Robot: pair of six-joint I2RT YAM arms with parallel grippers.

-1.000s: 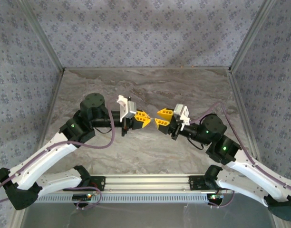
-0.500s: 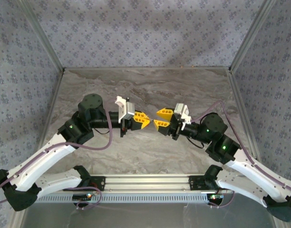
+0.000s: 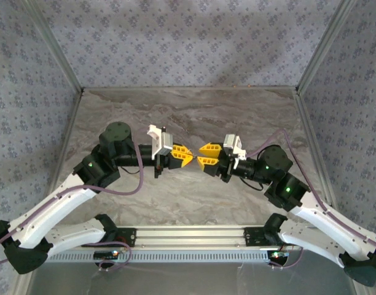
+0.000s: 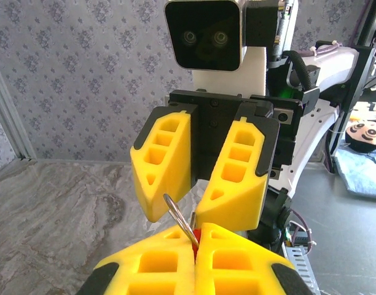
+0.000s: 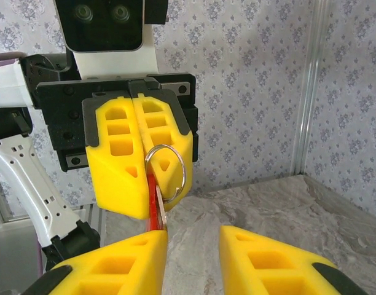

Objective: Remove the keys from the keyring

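My left gripper (image 3: 187, 157) is shut on the keyring's red tag (image 5: 152, 206), held in the air over the table's middle. The silver split ring (image 5: 165, 172) sticks out past its yellow fingertips (image 5: 139, 153), with a thin silvery blade beside the red tag; I cannot tell whether it is a key. My right gripper (image 3: 204, 155) faces it tip to tip and is open. In the left wrist view the ring (image 4: 177, 216) reaches up between the right gripper's fingers (image 4: 166, 163). In the right wrist view the tag's lower end meets my right gripper's (image 5: 194, 261) left finger (image 5: 114, 264).
The grey marble-patterned table (image 3: 188, 114) is walled on three sides by patterned fabric panels (image 3: 188, 43) in aluminium frames. Both arm bases sit on the rail (image 3: 188, 236) at the near edge.
Both grippers have drifted slightly left and toward the bases, and their tips now stand closer together. The right jaws widened a little and narrowed again. The left grip is unchanged.
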